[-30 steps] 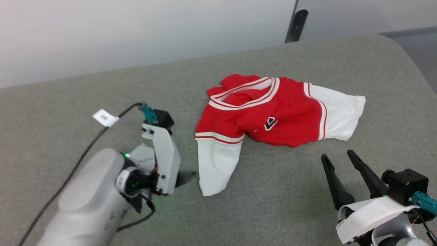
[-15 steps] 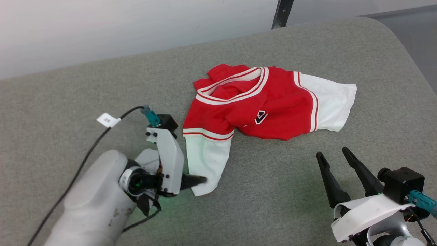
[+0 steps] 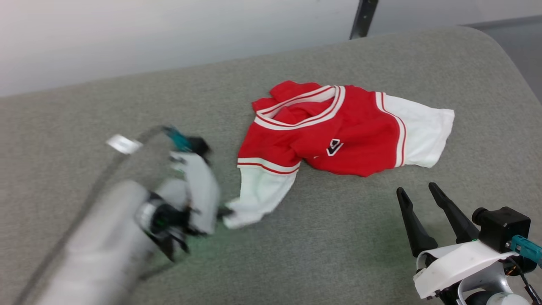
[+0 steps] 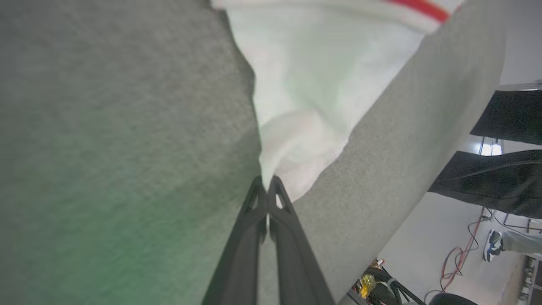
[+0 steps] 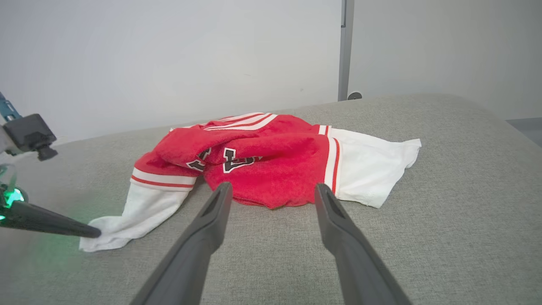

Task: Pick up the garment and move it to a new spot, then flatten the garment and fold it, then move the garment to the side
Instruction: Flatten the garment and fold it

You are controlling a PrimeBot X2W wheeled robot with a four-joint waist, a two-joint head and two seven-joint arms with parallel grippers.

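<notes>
The garment (image 3: 338, 135), a small red T-shirt with white sleeves, lies crumpled on the grey cushion, its V-neck toward the far side and its emblem (image 3: 335, 147) facing up. My left gripper (image 3: 224, 212) is shut on the cuff of the near white sleeve (image 3: 258, 195); the left wrist view shows the fingertips (image 4: 267, 186) pinching the white cloth (image 4: 309, 106). My right gripper (image 3: 417, 194) stands open near the front right, short of the shirt's hem. In the right wrist view its open fingers (image 5: 326, 199) frame the red body (image 5: 262, 165), and the left gripper (image 5: 91, 231) holds the sleeve end.
The grey cushioned surface (image 3: 338, 237) spreads all around the shirt, with free room in front and to the left. A pale wall and a dark post (image 3: 363, 19) stand behind it. The surface's right edge (image 3: 518, 80) drops off to the floor.
My left gripper has shut on the sleeve's cuff and pulled it left, bunching the sleeve; the arm is blurred with motion. The head camera has shifted a little. The right gripper has hardly moved.
</notes>
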